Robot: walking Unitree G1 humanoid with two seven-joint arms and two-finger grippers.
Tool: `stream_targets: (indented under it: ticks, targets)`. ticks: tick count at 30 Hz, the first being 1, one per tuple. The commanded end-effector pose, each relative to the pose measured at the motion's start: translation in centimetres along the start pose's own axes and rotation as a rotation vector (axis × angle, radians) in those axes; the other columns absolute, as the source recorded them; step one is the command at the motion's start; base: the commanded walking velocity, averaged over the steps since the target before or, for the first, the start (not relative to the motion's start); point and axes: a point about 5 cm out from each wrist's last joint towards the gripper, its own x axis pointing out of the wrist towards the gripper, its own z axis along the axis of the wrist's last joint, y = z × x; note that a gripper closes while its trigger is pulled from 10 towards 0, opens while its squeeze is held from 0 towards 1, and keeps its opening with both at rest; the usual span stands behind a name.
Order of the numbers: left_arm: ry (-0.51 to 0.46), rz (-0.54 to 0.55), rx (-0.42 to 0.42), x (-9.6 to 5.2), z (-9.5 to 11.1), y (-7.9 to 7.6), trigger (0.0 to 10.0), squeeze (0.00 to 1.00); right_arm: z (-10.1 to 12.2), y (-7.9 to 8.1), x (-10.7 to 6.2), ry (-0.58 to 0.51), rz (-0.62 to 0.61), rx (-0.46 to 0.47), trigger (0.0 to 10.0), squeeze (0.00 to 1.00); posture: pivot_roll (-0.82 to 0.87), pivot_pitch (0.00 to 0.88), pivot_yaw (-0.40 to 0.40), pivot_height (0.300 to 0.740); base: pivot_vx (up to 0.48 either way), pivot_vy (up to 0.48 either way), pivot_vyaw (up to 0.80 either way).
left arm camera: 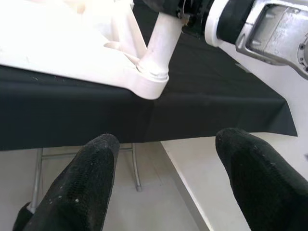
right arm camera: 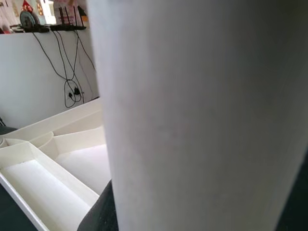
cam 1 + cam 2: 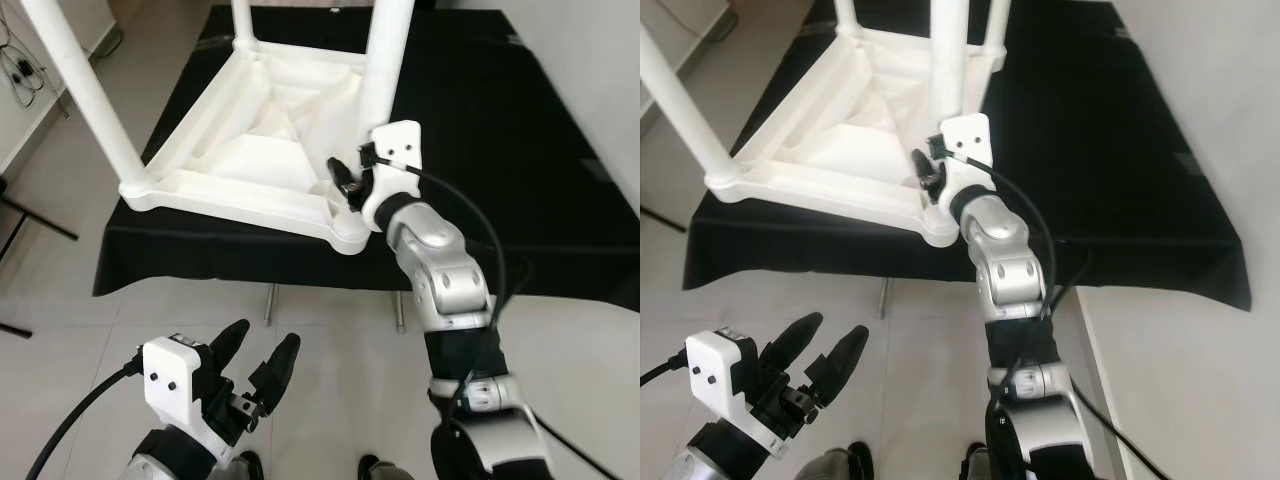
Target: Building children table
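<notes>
A white children's table (image 3: 250, 150) lies upside down on a black-draped work table (image 3: 480, 120). Its legs stand upward: one at the near left (image 3: 90, 90), one at the far side (image 3: 242, 20), one at the near right corner (image 3: 385, 60). My right gripper (image 3: 350, 185) is at the near right leg (image 2: 192, 115) just above its socket (image 1: 153, 77). That leg is pressed close against the right wrist camera. My left gripper (image 3: 258, 360) is held a little above table height in front of the work table, open, with nothing between its fingers (image 1: 82, 187).
The work table stands on thin metal legs (image 3: 268, 300) over a pale tiled floor. Cables (image 3: 20, 60) hang at the left wall, and a black stand foot (image 3: 40, 220) lies on the floor at the left. A light wall runs along the right.
</notes>
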Motion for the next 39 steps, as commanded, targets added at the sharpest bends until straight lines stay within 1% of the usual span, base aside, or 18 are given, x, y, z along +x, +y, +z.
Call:
stream_targets:
  ticks: [1, 2, 3, 4, 5, 6, 7, 9, 12, 13, 14, 17, 23, 24, 26, 27, 34, 39]
  targets:
    - [0.019, 0.009, -0.003, -0.1, -0.3, 0.0, 10.0, 0.00, -1.3, -0.6, -0.1, 0.062, -0.036, 0.036, 10.0, 0.00, -0.01, 0.283, -0.033, 0.740, 0.000, 0.000, 0.00]
    - [0.019, 0.009, -0.003, -0.1, -0.3, 0.0, 10.0, 0.00, -1.3, -0.6, -0.1, 0.062, -0.036, 0.036, 10.0, 0.00, -0.01, 0.283, -0.033, 0.740, 0.000, 0.000, 0.00]
    - [0.017, 0.011, -0.002, -0.1, -0.2, 0.0, 10.0, 0.00, -0.8, -0.7, 0.0, 0.039, -0.010, 0.025, 10.0, 0.11, -0.01, 0.283, -0.031, 0.740, 0.000, 0.000, 0.00]
    - [0.016, 0.013, -0.002, -0.1, -0.2, 0.0, 10.0, 0.00, -0.4, -0.7, 0.1, 0.023, 0.031, 0.036, 10.0, 1.00, -0.01, 0.284, -0.032, 0.740, 0.000, 0.000, 0.00]
    - [0.016, 0.013, -0.002, -0.1, -0.2, 0.0, 10.0, 0.00, -0.4, -0.7, 0.1, 0.023, 0.031, 0.036, 10.0, 1.00, -0.01, 0.284, -0.032, 0.740, 0.000, 0.000, 0.00]
    - [0.015, 0.012, -0.002, -0.1, -0.2, 0.0, 10.0, 0.00, 0.5, -0.6, 0.0, -0.022, 0.230, 0.035, 10.0, 1.00, 0.00, 0.281, -0.027, 0.740, 0.000, 0.000, 0.00]
    - [0.015, 0.012, -0.002, -0.1, -0.2, 0.0, 10.0, 0.00, 0.5, -0.6, 0.0, -0.022, 0.230, 0.035, 10.0, 1.00, 0.00, 0.281, -0.027, 0.740, 0.000, 0.000, 0.00]
    - [0.015, 0.011, -0.002, 0.0, -0.2, 0.1, 10.0, 0.00, 0.4, -0.7, -0.3, -0.020, 0.397, 0.000, 10.0, 1.00, -0.01, 0.280, -0.023, 0.740, 0.000, 0.000, 0.00]
    - [0.015, 0.011, -0.002, 0.0, -0.2, 0.1, 10.0, 0.00, 0.2, -0.8, -0.5, -0.006, 0.452, -0.017, 10.0, 1.00, -0.01, 0.280, -0.023, 0.740, 0.000, 0.000, 0.00]
    - [0.015, 0.010, -0.002, 0.1, -0.2, 0.1, 10.0, 0.00, -0.6, -0.6, -1.2, 0.037, 0.579, -0.084, 10.0, 0.97, -0.01, 0.280, -0.021, 0.740, 0.000, 0.000, 0.00]
    - [0.014, 0.008, -0.003, 0.1, -0.2, 0.1, 10.0, 0.00, -1.9, -0.8, -1.9, 0.100, 0.693, -0.139, 10.0, 0.00, -0.01, 0.278, -0.019, 0.740, 0.000, 0.000, 0.00]
    - [0.013, 0.005, -0.006, 0.2, -0.2, 0.1, 10.0, 0.00, -3.1, -1.8, -2.3, 0.160, 0.809, -0.166, 10.0, 0.00, 0.00, 0.276, -0.020, 0.740, 0.000, 0.000, 0.00]
    - [0.013, 0.005, -0.006, 0.1, -0.2, 0.2, 10.0, 0.00, -2.9, -2.8, -1.5, 0.159, 0.880, -0.182, 10.0, 0.00, 0.02, 0.278, -0.020, 0.740, 0.000, 0.000, 0.00]
    - [0.014, 0.005, -0.006, 0.1, -0.2, 0.2, 10.0, 0.00, -2.6, -2.9, -1.3, 0.151, 0.898, -0.170, 3.4, 0.00, 0.03, 0.279, -0.017, 0.740, 0.000, 0.000, 0.00]
    - [0.014, 0.005, -0.005, 0.1, -0.1, 0.2, 10.0, 0.00, -2.3, -3.0, -1.2, 0.144, 0.912, -0.155, 3.4, 0.00, 0.03, 0.281, -0.017, 0.740, 0.000, 0.000, 0.00]
    - [0.015, 0.005, -0.005, 0.1, -0.1, 0.2, 10.0, 0.00, -2.1, -3.1, -1.2, 0.141, 0.950, -0.151, 0.0, 0.00, 0.04, 0.281, -0.018, 0.740, 0.000, 0.000, 0.00]
    - [0.020, 0.001, -0.004, 0.0, -0.2, 0.1, 10.0, 0.00, -1.2, -3.9, -0.7, 0.140, 1.031, -0.169, 0.0, 0.00, 0.05, 0.279, -0.026, 0.740, 0.000, 0.000, 0.00]
    - [0.019, 0.003, -0.003, 0.0, -0.2, 0.1, 10.0, 0.00, -1.3, -4.1, -0.5, 0.132, 1.009, -0.170, 0.0, 0.00, 0.05, 0.278, -0.029, 0.740, 0.000, 0.000, 0.00]
